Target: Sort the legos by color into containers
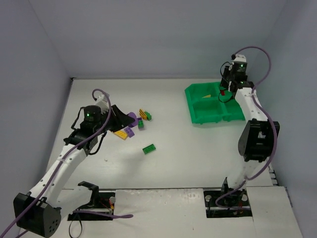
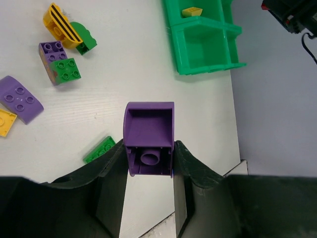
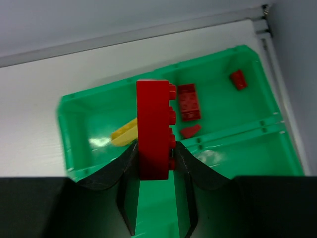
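Note:
My left gripper (image 2: 148, 159) is shut on a purple brick (image 2: 148, 130), held above the table left of centre (image 1: 132, 118). Around it lie loose legos: a flat green one (image 2: 101, 149), a green and purple pair (image 2: 67, 71), a curved purple one (image 2: 20, 98), a yellow one (image 2: 6, 121) and a striped yellow one (image 2: 62, 22). My right gripper (image 3: 154, 153) is shut on a red brick (image 3: 154, 124) held on edge over the green tray (image 3: 74, 134). One far compartment holds three red pieces (image 3: 188, 101); the one beside it holds a yellow piece (image 3: 125, 133).
The tray (image 1: 198, 106) sits at the back right, close to the right wall. The flat green brick (image 1: 149, 148) lies alone between the pile and the arm bases. Grey walls enclose the table on three sides.

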Robot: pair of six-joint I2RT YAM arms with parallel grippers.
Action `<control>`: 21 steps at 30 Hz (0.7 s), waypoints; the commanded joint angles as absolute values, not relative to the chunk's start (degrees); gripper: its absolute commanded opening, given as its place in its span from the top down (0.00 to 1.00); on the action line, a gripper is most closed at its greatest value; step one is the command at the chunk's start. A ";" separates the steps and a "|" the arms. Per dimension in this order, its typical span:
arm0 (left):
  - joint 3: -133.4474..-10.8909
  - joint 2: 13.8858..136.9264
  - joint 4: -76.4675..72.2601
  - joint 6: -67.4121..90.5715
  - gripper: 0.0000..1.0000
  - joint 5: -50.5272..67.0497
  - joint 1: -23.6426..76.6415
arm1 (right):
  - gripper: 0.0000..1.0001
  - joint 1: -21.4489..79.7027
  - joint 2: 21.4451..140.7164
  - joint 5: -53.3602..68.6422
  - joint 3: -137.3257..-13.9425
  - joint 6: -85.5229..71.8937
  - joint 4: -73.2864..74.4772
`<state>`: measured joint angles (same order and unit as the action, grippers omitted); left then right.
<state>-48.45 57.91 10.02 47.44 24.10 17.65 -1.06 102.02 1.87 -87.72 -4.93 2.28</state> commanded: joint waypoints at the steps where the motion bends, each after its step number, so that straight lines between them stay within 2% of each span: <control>1: -50.28 55.37 10.11 45.35 0.94 24.08 17.49 | 1.00 -4.56 107.48 -0.88 -93.68 -5.80 1.85; 11: -49.66 53.35 10.37 45.79 0.94 24.96 17.49 | 0.97 -8.52 122.16 -0.70 -105.55 -6.33 2.20; 13: -49.83 53.26 10.63 45.44 0.94 24.96 17.49 | 0.91 -8.61 123.83 -0.53 -106.87 -5.89 2.11; 14: -50.01 53.35 10.81 45.27 0.94 24.96 17.49 | 0.81 -8.61 124.45 -0.53 -108.09 -5.80 2.20; 17: -50.01 53.53 11.07 45.26 0.94 24.96 17.49 | 0.68 -8.61 125.33 1.84 -109.33 -5.36 2.11; 18: -49.92 53.61 11.07 45.26 0.94 24.96 17.49 | 0.60 -8.61 125.33 2.54 -109.77 -5.36 2.11; 21: -49.83 53.96 10.64 45.44 0.94 25.40 17.49 | 0.50 -8.61 124.63 4.13 -110.04 -5.27 2.11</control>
<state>-48.40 54.28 13.17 46.46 24.21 17.65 -8.27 127.59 1.98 -106.91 -5.52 4.51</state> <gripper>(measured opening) 0.307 0.482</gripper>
